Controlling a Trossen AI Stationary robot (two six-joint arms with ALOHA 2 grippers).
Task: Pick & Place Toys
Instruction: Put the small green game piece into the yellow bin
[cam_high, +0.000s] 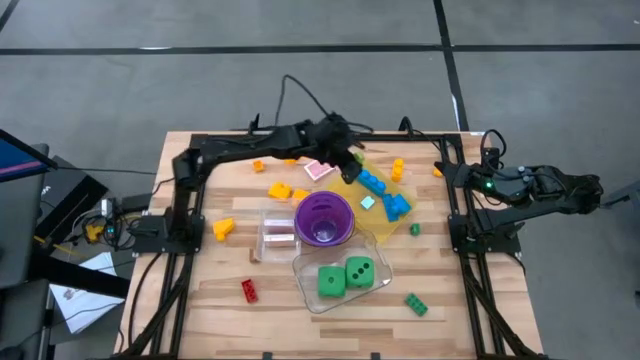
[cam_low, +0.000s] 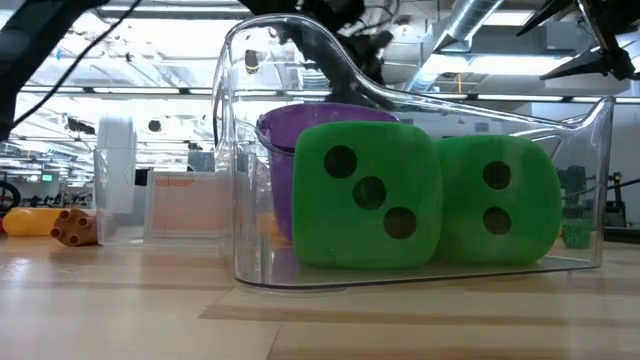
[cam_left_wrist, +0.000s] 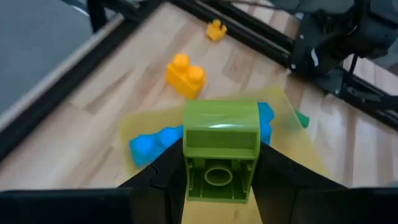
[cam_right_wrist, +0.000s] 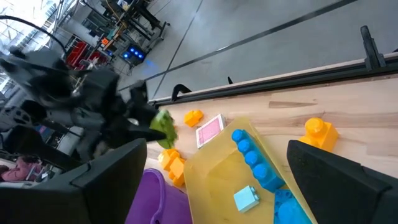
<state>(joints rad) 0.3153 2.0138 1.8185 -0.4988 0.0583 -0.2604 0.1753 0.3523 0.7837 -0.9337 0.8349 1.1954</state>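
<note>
My left gripper (cam_high: 349, 166) is over the far middle of the table, shut on a light green brick (cam_left_wrist: 221, 149) above the yellow translucent tray (cam_high: 388, 222). The brick also shows in the right wrist view (cam_right_wrist: 163, 124). Blue bricks (cam_high: 375, 185) and a light blue bit (cam_high: 367, 202) lie on the tray. Two green black-dotted dice (cam_high: 345, 277) sit in a clear tub (cam_low: 590, 150) at the near middle. Other small bricks lie scattered on the wood. My right gripper (cam_right_wrist: 211, 155) is open and empty at the table's far right. My left gripper pinches the green brick by two opposite side walls (cam_left_wrist: 186, 163) between its two fingers (cam_left_wrist: 160, 171). The brick's hollow underside (cam_left_wrist: 217, 177) faces the wrist camera. The fingers slant down from the table's left. The brick is lifted clear, above the tray.
A purple round cup (cam_high: 324, 218) stands mid-table beside a small clear tub (cam_high: 278, 230). Loose on the wood are orange bricks (cam_high: 222, 229) (cam_high: 397, 168), a yellow brick (cam_high: 280, 189), a pink piece (cam_high: 318, 170), a red brick (cam_high: 248, 290) and green bricks (cam_high: 416, 304). Black frame rails (cam_high: 460, 215) line the sides.
</note>
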